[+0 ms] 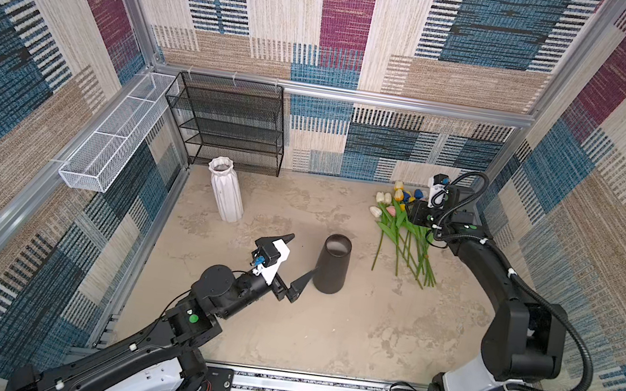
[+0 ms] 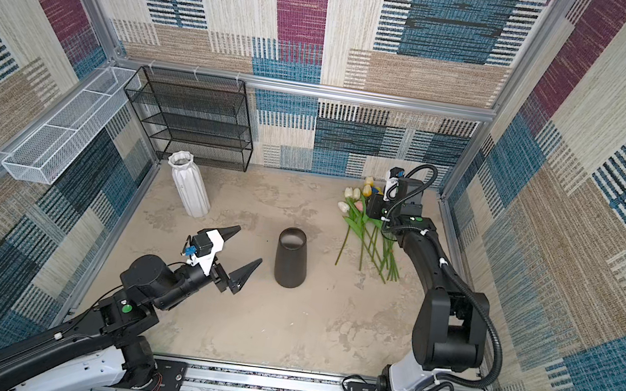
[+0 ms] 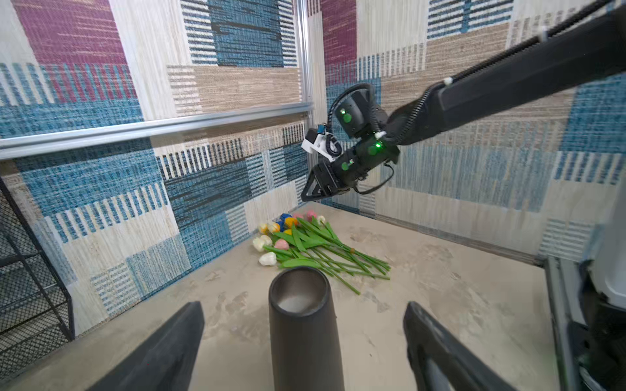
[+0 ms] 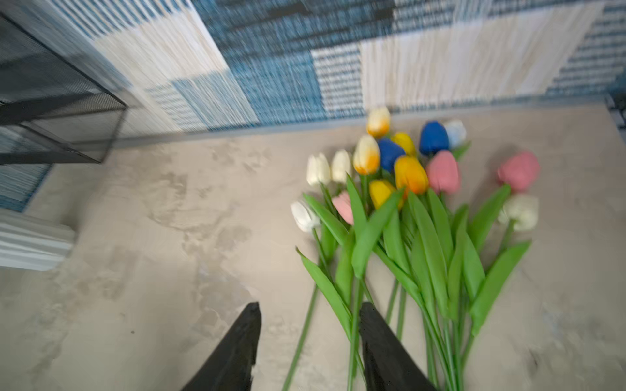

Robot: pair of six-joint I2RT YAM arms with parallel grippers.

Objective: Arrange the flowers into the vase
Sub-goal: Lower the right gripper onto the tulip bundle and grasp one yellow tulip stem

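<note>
- No flower stands in a vase yet. The flowers [image 1: 402, 235] lie flat in one bunch near the counter's far right corner, with heads toward the far edge and stems fanned toward the middle.
- The dark vase [image 1: 331, 264] stands upright and empty about mid-counter. The white vase [image 1: 225, 192] stands near the far left corner and holds no stems either.
- The left gripper [image 1: 303, 254] has its jaws spread wide and grasps nothing. The dark vase sits in line with the gap, apparently untouched, so the arm is probably readying to steady it.
- The right gripper [image 4: 308, 311] hangs above the bunch with its jaws partly apart and nothing held.
- The whole job seems to remain: picking up each stem, carrying it over and inserting it.
</note>
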